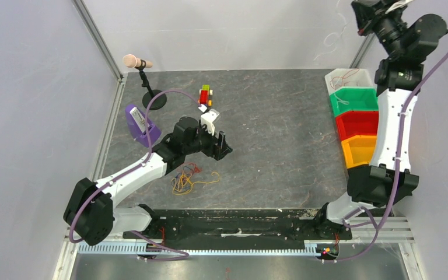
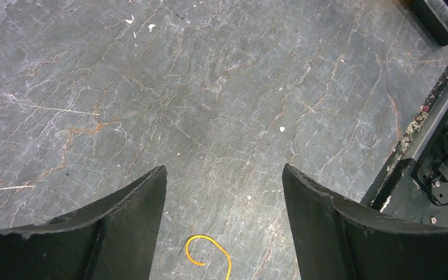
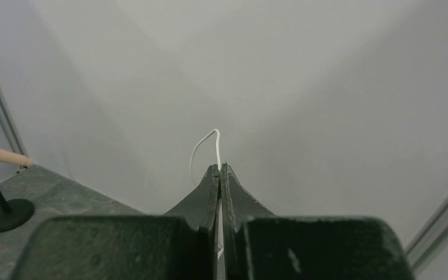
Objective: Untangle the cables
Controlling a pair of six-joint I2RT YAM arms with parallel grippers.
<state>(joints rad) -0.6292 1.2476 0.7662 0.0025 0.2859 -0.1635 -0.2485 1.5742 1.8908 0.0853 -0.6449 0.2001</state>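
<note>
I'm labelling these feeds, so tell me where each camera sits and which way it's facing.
Top: above and behind the arms, looking down on the table; left arm and right arm show.
Left wrist: over the table, facing down; open left fingers frame a yellow wire.
Right wrist: raised high, facing the wall; shut right fingers pinch a white wire.
Shared: top and right wrist both show the microphone.
</note>
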